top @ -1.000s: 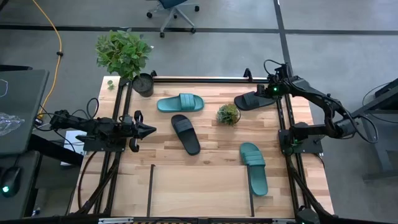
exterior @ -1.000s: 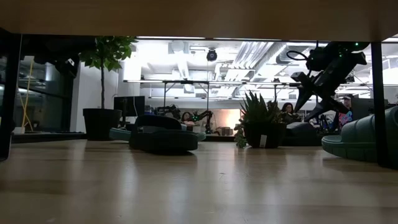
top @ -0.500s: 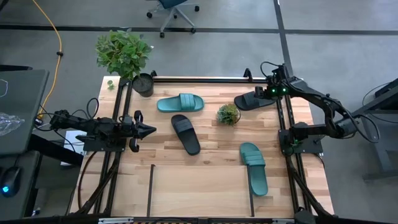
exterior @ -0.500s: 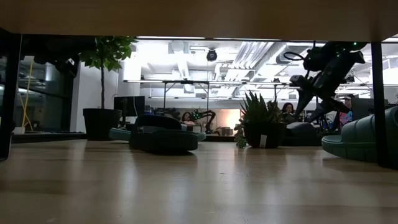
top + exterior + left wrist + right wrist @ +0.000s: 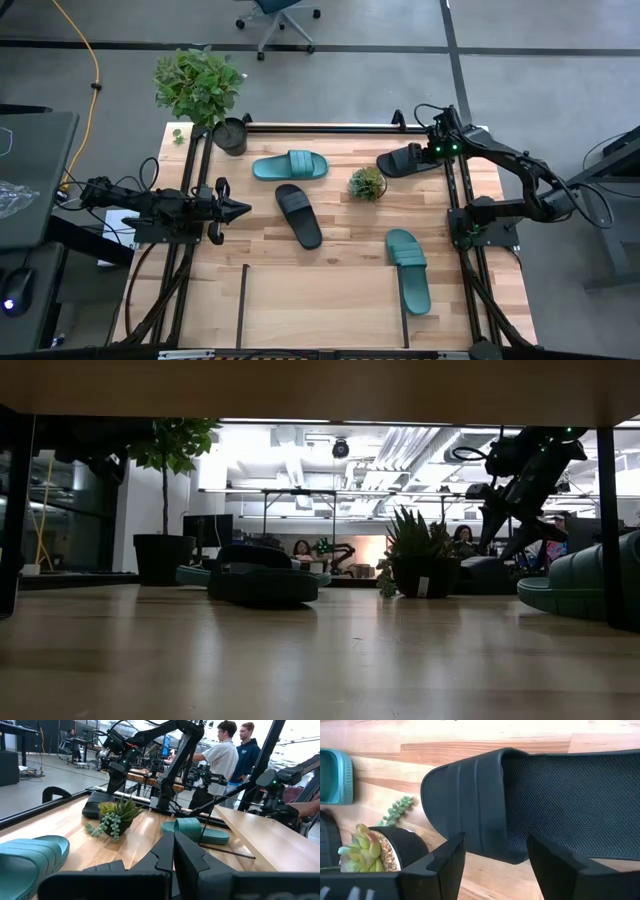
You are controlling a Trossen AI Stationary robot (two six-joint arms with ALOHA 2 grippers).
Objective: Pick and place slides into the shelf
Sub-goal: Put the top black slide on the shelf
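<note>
A black slide [image 5: 403, 160] lies sole down at the table's far right. My right gripper [image 5: 428, 152] hovers over it, open, fingers pointing down on either side of its strap edge [image 5: 470, 805] without touching; the low view [image 5: 500, 530] shows it above the table. A second black slide [image 5: 299, 215] lies mid-table. One teal slide [image 5: 290, 165] lies at the far side and another [image 5: 408, 270] at the right. The shelf bay [image 5: 320, 305] is at the near edge. My left gripper [image 5: 240, 210] waits shut at the left.
A small potted succulent [image 5: 367, 184] stands between the far black slide and the middle one. A big potted plant [image 5: 228, 134] stands at the far left corner. Black rods [image 5: 243, 300] frame the bay. People stand in the room beyond [image 5: 225, 750].
My right gripper has moved a little toward the table's near edge, over the far black slide, and has tipped to point more steeply down. It stays open. The slides have not moved.
</note>
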